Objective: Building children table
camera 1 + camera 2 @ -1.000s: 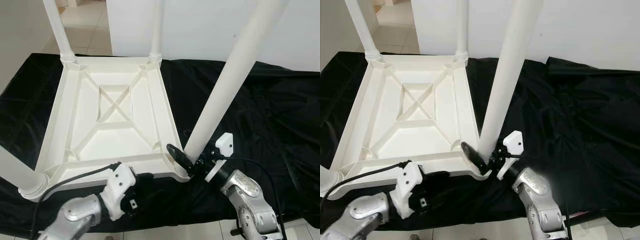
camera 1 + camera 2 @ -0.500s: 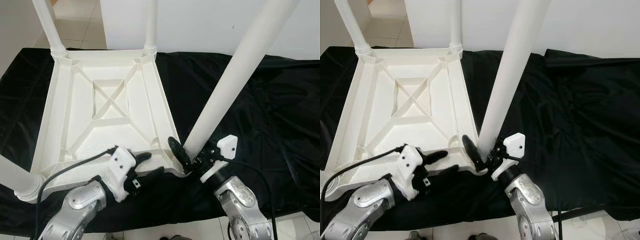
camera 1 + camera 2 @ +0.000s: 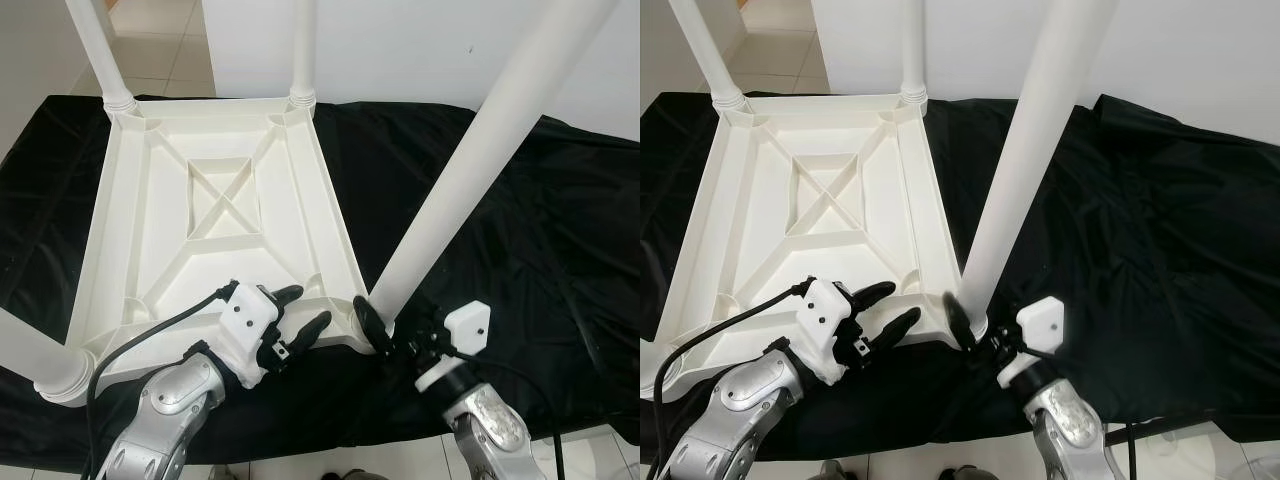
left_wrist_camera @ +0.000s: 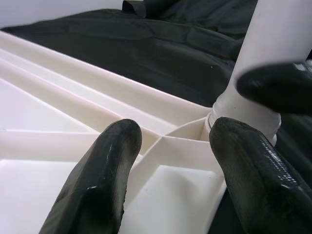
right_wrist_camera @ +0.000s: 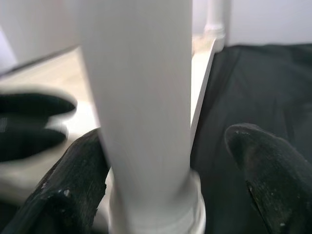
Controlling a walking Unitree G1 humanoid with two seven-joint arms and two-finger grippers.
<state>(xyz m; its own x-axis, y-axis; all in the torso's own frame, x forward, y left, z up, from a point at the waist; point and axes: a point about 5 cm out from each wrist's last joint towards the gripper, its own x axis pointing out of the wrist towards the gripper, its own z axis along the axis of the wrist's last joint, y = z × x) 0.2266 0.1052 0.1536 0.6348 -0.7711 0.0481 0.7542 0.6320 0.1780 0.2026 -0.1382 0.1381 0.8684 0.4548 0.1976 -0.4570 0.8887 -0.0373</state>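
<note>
A white plastic children's table point(image 3: 215, 215) lies upside down on a black cloth point(image 3: 520, 220) covering the surface, occupying the left and centre of the head views. Its ribbed underside faces up, with a crossed brace at the middle. Two legs point(image 3: 300, 50) stand in the far corners at the top of the frame. A third leg point(image 3: 30, 355) sits in the near left corner at the lower left edge.

The fourth leg point(image 3: 470, 165) rises from the near right corner socket at lower centre and leans toward the upper right.

The left tool point(image 3: 298, 325) is at lower centre left, directly over the table's near rim, just left of that socket. Its fingers point(image 4: 105, 180) are spread apart with nothing between them, poised above the inner ribs.

The right tool point(image 3: 385, 335) is at lower centre right, at the base of the fourth leg. In the right wrist view its fingers point(image 5: 73, 190) stand wide apart on either side of the leg collar; one finger lies close against the leg, the other is clear of it.
</note>
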